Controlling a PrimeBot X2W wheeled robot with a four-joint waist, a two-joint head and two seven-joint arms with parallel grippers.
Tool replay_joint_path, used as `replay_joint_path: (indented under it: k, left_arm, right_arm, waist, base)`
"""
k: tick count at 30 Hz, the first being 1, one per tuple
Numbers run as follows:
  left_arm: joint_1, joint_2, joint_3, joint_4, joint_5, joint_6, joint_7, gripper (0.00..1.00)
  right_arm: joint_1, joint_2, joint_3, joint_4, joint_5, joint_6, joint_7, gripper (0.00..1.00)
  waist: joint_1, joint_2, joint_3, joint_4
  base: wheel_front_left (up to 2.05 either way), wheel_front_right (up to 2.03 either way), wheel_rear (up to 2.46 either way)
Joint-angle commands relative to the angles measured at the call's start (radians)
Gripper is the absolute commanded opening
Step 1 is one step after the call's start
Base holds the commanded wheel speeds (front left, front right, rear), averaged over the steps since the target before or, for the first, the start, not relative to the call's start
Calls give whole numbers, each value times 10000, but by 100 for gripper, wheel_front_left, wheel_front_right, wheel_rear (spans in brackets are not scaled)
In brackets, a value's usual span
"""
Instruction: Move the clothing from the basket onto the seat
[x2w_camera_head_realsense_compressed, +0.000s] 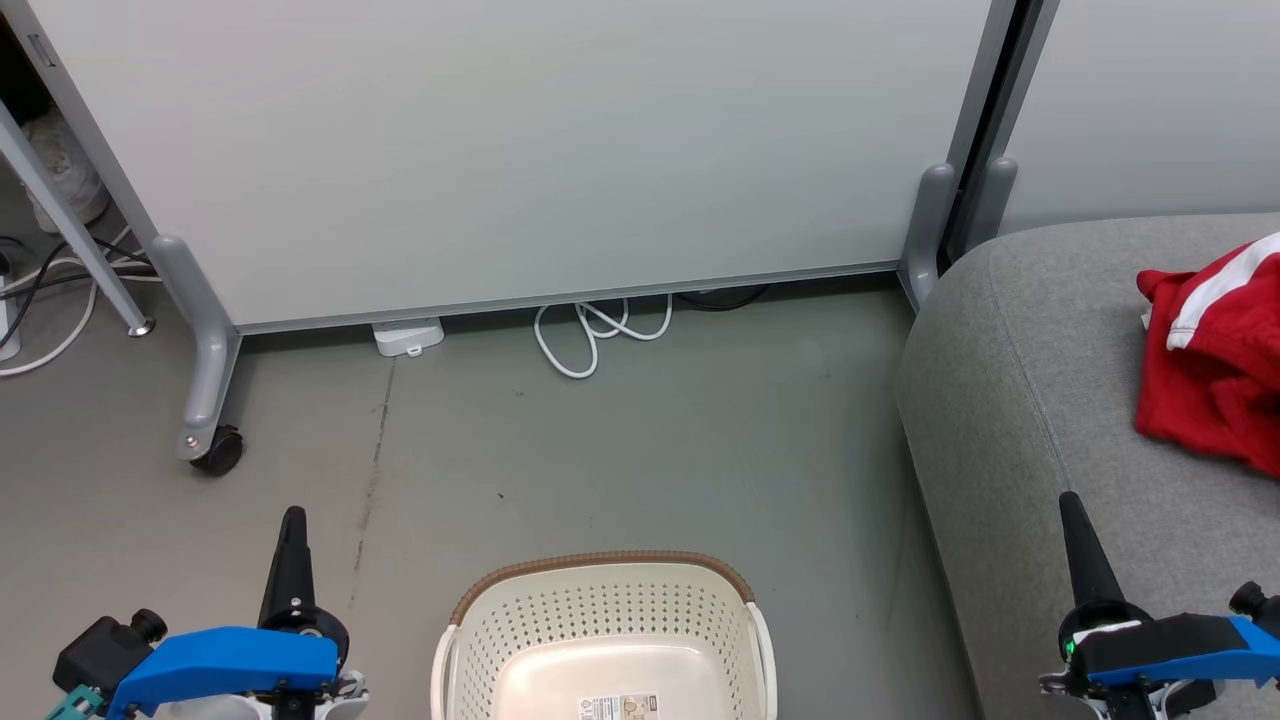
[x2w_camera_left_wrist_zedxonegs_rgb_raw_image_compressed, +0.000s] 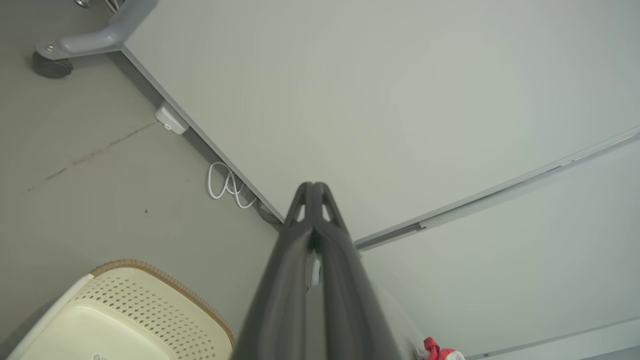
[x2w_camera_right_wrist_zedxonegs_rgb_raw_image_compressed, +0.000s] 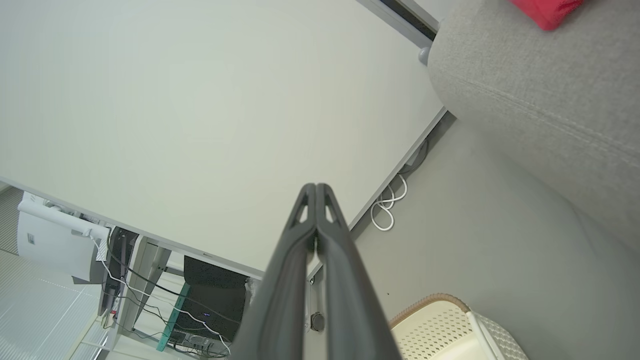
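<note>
Even bright light; wrist views bend edges.

The head camera looks steeply down from above, with the basket (x2w_camera_head_realsense_compressed: 600, 560) close by between the left gripper (x2w_camera_head_realsense_compressed: 293, 512) and the right gripper (x2w_camera_head_realsense_compressed: 1068, 497). Each wrist camera sits low, aimed along its own gripper toward the white partition (x2w_camera_head_realsense_compressed: 550, 150) beyond. All three views share the basket, partition and looped white cable (x2w_camera_head_realsense_compressed: 590, 340).

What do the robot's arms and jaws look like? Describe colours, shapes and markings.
The left gripper and right gripper each have long, dark grey jaws tapering to a point, with triangular cut-outs near the tips. Behind each sits a bright blue housing over white parts. The left wrist carries a black knobbed block and a teal piece; the right shows a small green light.
</note>
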Motion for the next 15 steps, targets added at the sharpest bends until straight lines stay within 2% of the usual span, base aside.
replay_joint_path:
  k: [1, 15]
  left_arm:
    - [-270, 10, 69, -124, -268, -69, 72, 0]
    - [-377, 10, 232, -137, -1682, -112, 441, 0]
  right_arm:
    - [-269, 1, -29, -112, 294, 5, 71, 0]
    - [-387, 8, -78, -100, 1684, 5, 452, 0]
  waist:
    - [-1, -1, 1, -6]
    - [-1, -1, 6, -74]
  base:
    - [0, 0, 0]
    - [0, 0, 0]
